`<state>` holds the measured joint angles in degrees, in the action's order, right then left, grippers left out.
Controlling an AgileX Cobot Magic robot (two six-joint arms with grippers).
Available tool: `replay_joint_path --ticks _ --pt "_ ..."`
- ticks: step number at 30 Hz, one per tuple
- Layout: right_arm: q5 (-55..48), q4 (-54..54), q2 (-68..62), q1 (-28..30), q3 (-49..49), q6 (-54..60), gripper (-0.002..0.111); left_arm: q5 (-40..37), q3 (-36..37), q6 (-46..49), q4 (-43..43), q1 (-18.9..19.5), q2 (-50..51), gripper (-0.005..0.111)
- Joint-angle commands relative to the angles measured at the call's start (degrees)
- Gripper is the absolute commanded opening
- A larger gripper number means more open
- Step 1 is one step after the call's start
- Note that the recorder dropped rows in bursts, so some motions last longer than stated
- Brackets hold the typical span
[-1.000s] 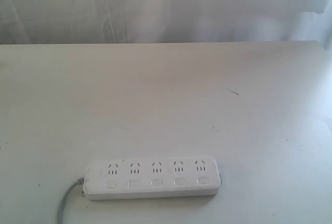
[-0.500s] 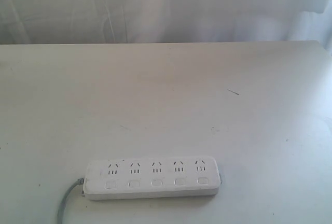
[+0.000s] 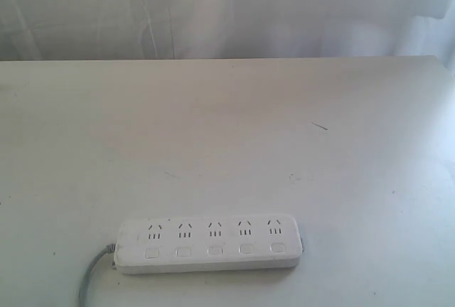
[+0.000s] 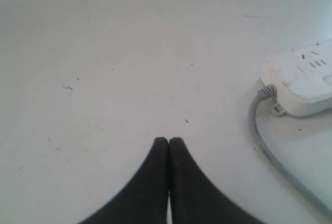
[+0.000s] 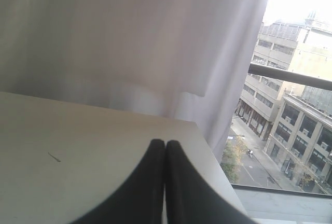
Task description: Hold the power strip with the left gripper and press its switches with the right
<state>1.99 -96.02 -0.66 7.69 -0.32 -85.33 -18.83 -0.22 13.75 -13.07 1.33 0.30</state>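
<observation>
The white power strip point(image 3: 208, 244) lies flat near the table's front edge, its five switches point(image 3: 214, 251) in a row below the socket groups and its grey cord point(image 3: 90, 277) leaving at the left end. Neither arm shows in the exterior view. In the left wrist view my left gripper point(image 4: 168, 141) is shut with nothing in it, above bare table, and the strip's cord end point(image 4: 303, 81) with the cord point(image 4: 262, 130) lies off to one side, apart from it. My right gripper point(image 5: 165, 143) is shut and empty, pointing over the table's far corner; the strip is out of that view.
The white table point(image 3: 227, 143) has a small dark mark point(image 3: 320, 126). A white curtain point(image 3: 227, 8) hangs behind it. In the right wrist view the table edge point(image 5: 207, 146) meets the curtain and a window point(image 5: 280, 105) onto a street.
</observation>
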Motion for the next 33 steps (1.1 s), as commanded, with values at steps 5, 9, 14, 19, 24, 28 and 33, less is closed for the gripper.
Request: replay_joint_path --ticks 5,9,14,19,24,28,33 --pt "-0.47 0.22 0.12 0.40 0.32 0.52 0.000 -1.55 0.22 0.44 0.22 0.24 -0.30 0.000" --pt "0.60 0.22 0.12 0.40 0.32 0.52 0.000 -1.55 0.22 0.44 0.22 0.24 -0.30 0.000" --pt "8.49 2.92 0.12 0.40 0.32 2.24 0.000 -1.55 0.22 0.44 0.22 0.24 -0.30 0.000" --pt "8.34 20.13 0.12 0.40 0.32 22.85 0.000 -1.55 0.22 0.44 0.22 0.24 -0.30 0.000" --pt "10.65 49.40 0.12 0.40 0.32 53.16 0.000 -1.55 0.22 0.44 0.22 0.24 -0.30 0.000" --pt "4.43 71.98 0.12 0.40 0.32 72.08 0.000 -1.55 0.22 0.44 0.22 0.24 -0.30 0.000" --pt "-5.33 76.47 0.12 0.40 0.32 75.85 0.000 -1.55 0.22 0.44 0.22 0.24 -0.30 0.000"
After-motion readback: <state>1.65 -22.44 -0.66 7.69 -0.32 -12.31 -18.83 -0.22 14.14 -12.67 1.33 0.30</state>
